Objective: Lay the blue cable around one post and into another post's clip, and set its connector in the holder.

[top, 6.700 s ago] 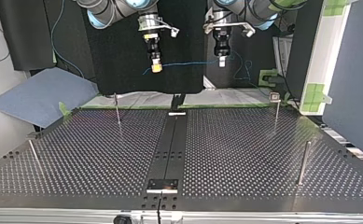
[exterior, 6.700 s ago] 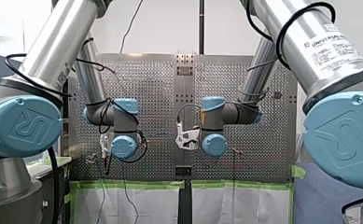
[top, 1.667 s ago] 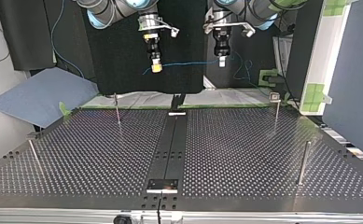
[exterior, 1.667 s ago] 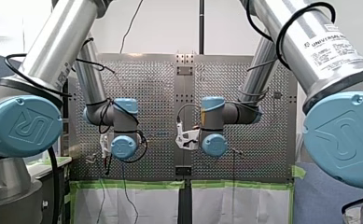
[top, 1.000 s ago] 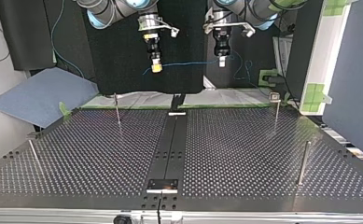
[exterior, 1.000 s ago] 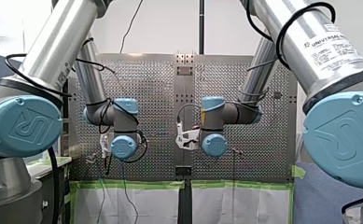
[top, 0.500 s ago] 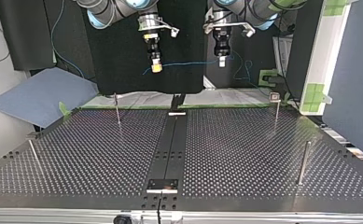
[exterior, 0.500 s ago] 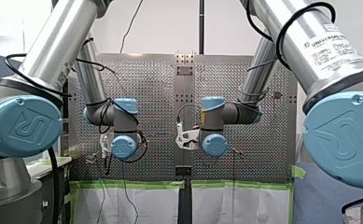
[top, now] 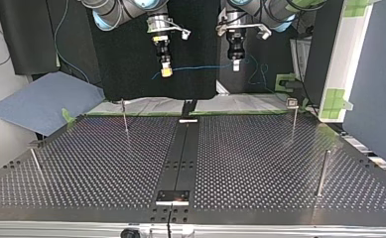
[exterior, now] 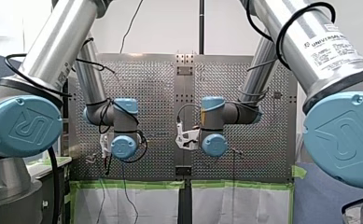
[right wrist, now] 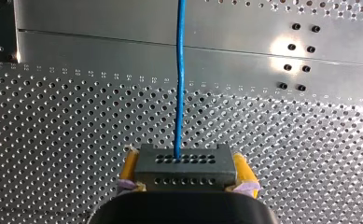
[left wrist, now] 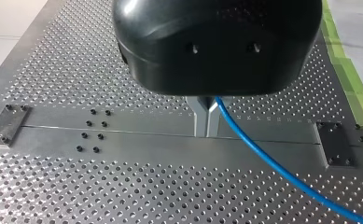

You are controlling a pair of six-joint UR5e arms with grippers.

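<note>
Change from earlier frames: none; both arms and the blue cable [top: 200, 67] stand where they stood before.
My right gripper [right wrist: 185, 163]: yellow pads clamped on both sides of the connector [right wrist: 184, 176], a dark block with rows of small holes.
My left gripper [left wrist: 206, 116]: metal fingers pressed together on the cable, which leaves them to one side and slopes away.
Cable position: held above the perforated table [top: 260, 163], strung between the two claws; a slack loop hangs beyond my left gripper.
Right wrist view only: the cable enters the connector's face and runs straight ahead of the claw.
Left wrist view only: a dark plate [left wrist: 335, 144] on the table's centre strip, off to the side of the fingers.
Top view only: four posts below the claws; one [top: 293, 116] carries a small head, detail too small to tell.
Writing: "UNIVERSAL ROBOTS" on my right arm [exterior: 328, 46] in the front view; the smaller print is unreadable.
</note>
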